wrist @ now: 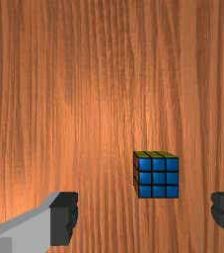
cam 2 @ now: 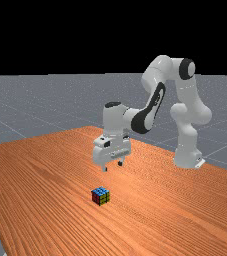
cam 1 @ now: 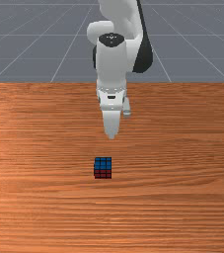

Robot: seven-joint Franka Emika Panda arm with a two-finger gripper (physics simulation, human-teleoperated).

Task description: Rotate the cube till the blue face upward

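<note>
Cube (wrist: 158, 178), blue upward, looks light and stiff, best grasped by opposite sides; gripper (cam 2: 112, 166) is higher, fingers spread.

The cube's (wrist: 158, 178) upper face was blue, one side red and the adjoining side yellow, all ruled with black grid lines. Around the cube, the table (cam 1: 34, 197) bore streaked orange-brown grain. The arm (cam 2: 187, 117), higher than the cube, was white with black sections.

Lettering and numbers: none legible.
The arm (cam 1: 111, 64) bears pale marks (cam 1: 111, 36) on its dark cap (cam 1: 111, 43), too small to read.
</note>
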